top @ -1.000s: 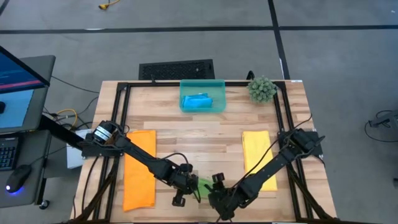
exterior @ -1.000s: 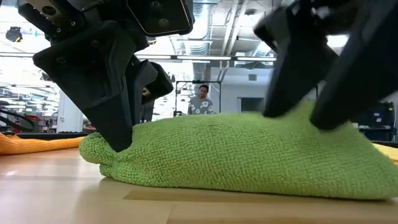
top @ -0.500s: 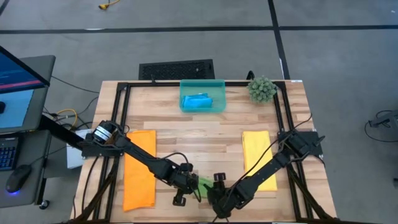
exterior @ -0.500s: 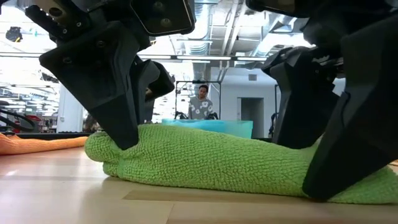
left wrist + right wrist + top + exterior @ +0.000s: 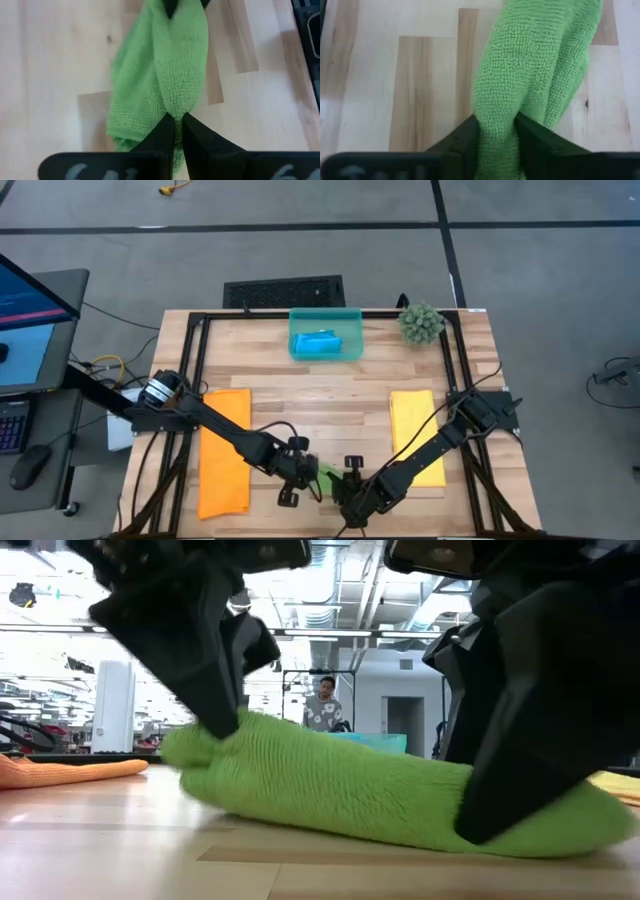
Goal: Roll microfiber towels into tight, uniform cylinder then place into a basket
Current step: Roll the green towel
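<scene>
One rolled bright blue microfiber towel [image 5: 320,343] is sitting in the translucent teal plastic basket [image 5: 325,314], upper centre. You are pinching the soft green microfiber towel [image 5: 370,795] with left gripper [image 5: 175,125] and right gripper [image 5: 497,127], lower centre; orange flat towel [image 5: 224,450] and yellow flat towel [image 5: 414,420] are waiting unrolled.

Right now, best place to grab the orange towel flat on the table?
Pinch a short end of the orange towel from above, at the edge. It lies flat as a long strip left of the left pincer, so only an edge gives anything to pinch.

- Green towel [image 5: 370,805], nubbly weave
- Orange towel [image 5: 224,452]
- Yellow towel [image 5: 414,425]
- Blue towel [image 5: 318,343] in teal basket [image 5: 325,314]
- Pale wood bench [image 5: 320,400], black frame
</scene>
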`<action>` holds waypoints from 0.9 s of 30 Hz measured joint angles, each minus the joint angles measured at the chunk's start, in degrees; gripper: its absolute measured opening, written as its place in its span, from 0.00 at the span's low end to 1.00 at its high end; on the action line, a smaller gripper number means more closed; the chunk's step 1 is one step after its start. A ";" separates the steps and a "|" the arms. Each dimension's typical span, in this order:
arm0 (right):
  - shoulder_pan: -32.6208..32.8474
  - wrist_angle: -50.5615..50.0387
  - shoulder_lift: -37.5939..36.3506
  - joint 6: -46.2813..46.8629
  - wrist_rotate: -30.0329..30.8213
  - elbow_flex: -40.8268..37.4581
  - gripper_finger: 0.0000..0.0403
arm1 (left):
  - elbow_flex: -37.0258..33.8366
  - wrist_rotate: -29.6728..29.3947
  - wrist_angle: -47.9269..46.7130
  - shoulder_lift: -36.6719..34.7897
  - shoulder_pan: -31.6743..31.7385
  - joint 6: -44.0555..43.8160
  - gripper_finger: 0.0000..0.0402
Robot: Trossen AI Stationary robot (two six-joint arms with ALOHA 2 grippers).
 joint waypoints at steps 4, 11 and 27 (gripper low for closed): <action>-0.03 0.46 -0.02 0.16 -0.21 0.00 0.12 | 0.00 -3.19 -1.49 -1.77 -0.90 0.37 0.03; -0.20 2.15 0.02 0.00 -0.99 -0.09 0.09 | 0.00 -4.79 -2.55 -2.15 -3.55 1.73 0.03; -0.79 3.27 0.07 -1.11 -2.57 -0.11 0.08 | -0.01 -3.65 -3.06 -2.10 -4.94 1.66 0.15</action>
